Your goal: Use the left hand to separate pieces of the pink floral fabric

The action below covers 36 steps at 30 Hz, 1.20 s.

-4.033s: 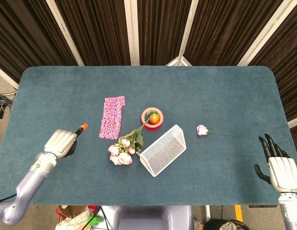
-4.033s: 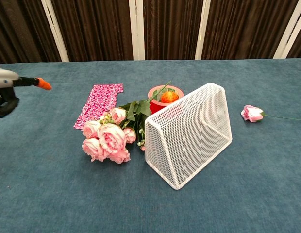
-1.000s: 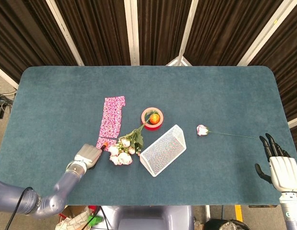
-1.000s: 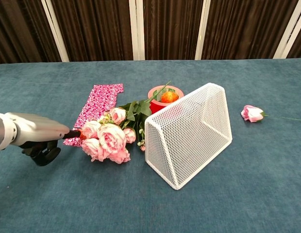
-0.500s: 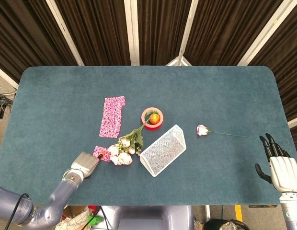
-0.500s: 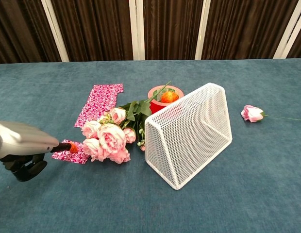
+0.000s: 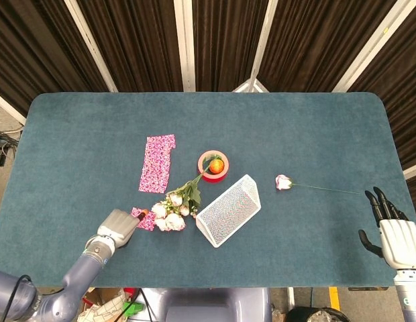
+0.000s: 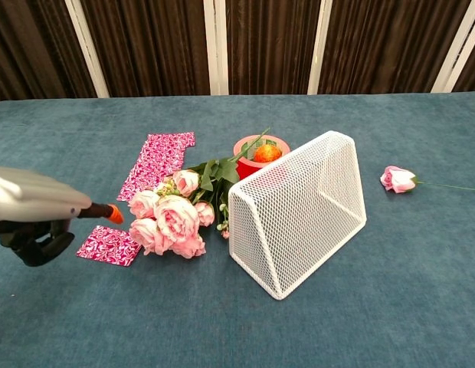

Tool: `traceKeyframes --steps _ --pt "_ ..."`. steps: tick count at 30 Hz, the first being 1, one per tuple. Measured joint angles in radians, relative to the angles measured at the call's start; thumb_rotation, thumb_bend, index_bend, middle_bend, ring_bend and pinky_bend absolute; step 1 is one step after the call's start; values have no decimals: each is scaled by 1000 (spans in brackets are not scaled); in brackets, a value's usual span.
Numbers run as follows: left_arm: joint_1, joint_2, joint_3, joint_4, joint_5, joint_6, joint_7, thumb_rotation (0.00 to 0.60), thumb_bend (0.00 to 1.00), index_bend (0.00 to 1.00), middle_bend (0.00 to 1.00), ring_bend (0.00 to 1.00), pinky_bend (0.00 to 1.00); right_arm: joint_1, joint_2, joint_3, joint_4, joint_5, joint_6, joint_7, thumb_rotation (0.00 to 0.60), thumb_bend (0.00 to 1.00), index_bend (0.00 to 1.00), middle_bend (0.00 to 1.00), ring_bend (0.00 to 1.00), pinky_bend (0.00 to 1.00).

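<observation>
On the blue table [image 7: 315, 134] everything can be placed from the white wire basket [image 7: 228, 210], which lies tipped on its side near the middle. Up and to its left lies the long strip of pink floral fabric [image 7: 158, 163], flat on the cloth. Just beside the basket's left end rests the bunch of pink roses [image 7: 170, 215], its stems running up toward the red cup [image 7: 213, 165] that holds an orange ball [image 7: 216, 166] just above the basket. Far left of the basket, beyond the roses, hovers the left hand [image 7: 117, 225], fingers curled in and one orange-tipped finger [image 8: 113, 214] stretched out toward the blooms; it holds nothing. Far to the basket's right, at the table edge, sits the right hand [image 7: 393, 234], fingers spread and holding nothing. Between the left hand and the roses lies a small separate piece of pink floral fabric [image 8: 109, 245], flat, under the orange tip. Right of the basket lies a single rose [image 7: 283, 182] on a thin stem.
</observation>
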Motion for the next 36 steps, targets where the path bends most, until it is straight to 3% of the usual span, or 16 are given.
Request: traceKeyframes --steps 9,19,36 --pt "-8 27 -43 21 18 27 -10 600 1000 0 827 785 660 -2 -2 4 2 3 7 3 600 379 0 63 184 339" --pt "-46 -70 -114 211 -85 -18 12 600 1000 0 827 785 660 -5 -9 4 9 -16 28 2 600 379 0 63 184 324" --pt "-113 -198 -166 354 -260 -49 110 600 1000 0 827 785 660 -18 0 5 10 -22 51 37 600 379 0 63 184 324"
